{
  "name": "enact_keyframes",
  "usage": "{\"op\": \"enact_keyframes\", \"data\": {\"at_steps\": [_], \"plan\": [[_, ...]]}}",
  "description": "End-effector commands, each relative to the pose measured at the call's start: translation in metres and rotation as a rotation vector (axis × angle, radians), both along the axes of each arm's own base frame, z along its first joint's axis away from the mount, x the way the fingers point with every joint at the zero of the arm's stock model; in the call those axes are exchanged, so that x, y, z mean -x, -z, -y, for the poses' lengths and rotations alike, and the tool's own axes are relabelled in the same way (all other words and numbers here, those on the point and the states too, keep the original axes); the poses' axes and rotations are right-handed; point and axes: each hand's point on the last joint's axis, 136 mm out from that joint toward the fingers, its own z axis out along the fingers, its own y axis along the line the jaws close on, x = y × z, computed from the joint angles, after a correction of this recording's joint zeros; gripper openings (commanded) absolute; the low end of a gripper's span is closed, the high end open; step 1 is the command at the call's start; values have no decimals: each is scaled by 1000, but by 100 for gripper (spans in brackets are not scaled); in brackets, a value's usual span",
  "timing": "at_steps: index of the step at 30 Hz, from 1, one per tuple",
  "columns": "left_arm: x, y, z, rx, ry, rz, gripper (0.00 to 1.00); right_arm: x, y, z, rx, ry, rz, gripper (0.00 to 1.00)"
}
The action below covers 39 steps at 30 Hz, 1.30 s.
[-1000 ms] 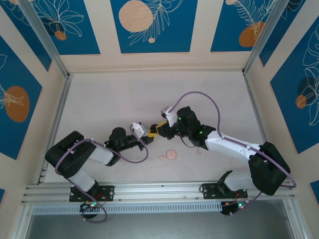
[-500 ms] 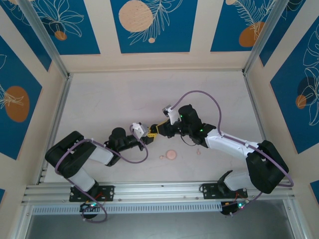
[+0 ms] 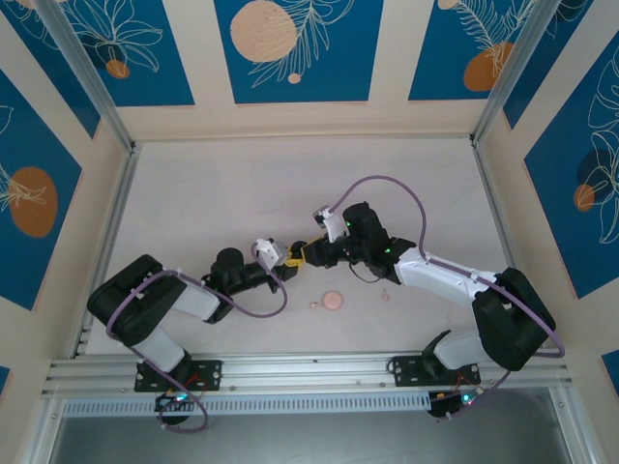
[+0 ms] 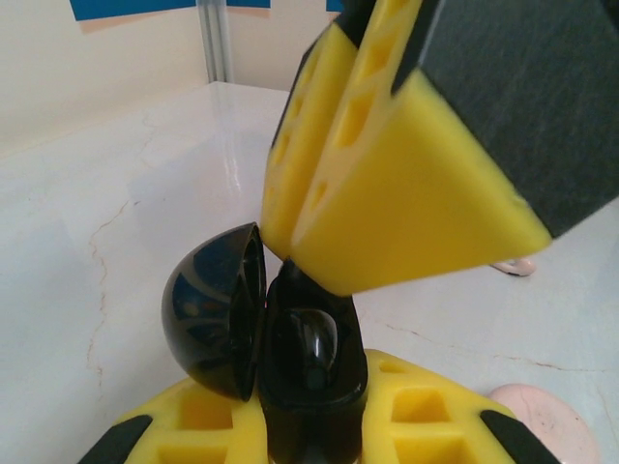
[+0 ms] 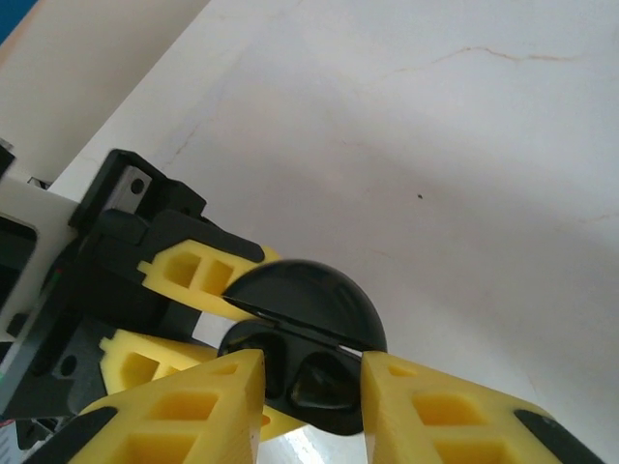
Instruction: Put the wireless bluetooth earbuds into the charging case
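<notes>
One earbud (image 4: 311, 340) seemingly lies in the case (image 5: 305, 290) beneath right gripper (image 5: 311, 367).

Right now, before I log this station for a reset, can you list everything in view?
charging case: one, black, lid open, held above the table by the left gripper.
round disc: one, pale pink, on the table just near of the grippers.
earbuds: two, pale pink, tiny, on the table; one beside the disc, one further right.
table: one, pale marbled.
wall panels: blue and cream with orange circles, around the table.
left gripper: one, yellow fingers, shut on the case.
right gripper: one, yellow fingers, slightly apart at the open case.
</notes>
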Motion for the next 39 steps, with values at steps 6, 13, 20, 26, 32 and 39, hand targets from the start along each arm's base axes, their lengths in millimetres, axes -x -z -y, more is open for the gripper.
{"op": "enact_keyframes", "data": {"at_steps": [6, 13, 20, 26, 32, 39], "plan": [[3, -25, 3, 47, 21, 92, 9, -1, -10, 3, 6, 12, 10, 42], [7, -24, 5, 48, 43, 98, 9, 2, -36, 11, -63, 16, 49, 52], [25, -35, 11, 95, 153, 136, 9, 9, -66, 26, -206, -59, 33, 56], [41, -42, 20, 119, 267, 133, 9, 15, -74, 32, -272, -183, -46, 60], [45, -51, 23, 139, 304, 138, 9, 20, -71, 21, -290, -284, -110, 61], [44, -54, 24, 146, 305, 142, 9, 25, -61, 9, -287, -336, -156, 60]]}}
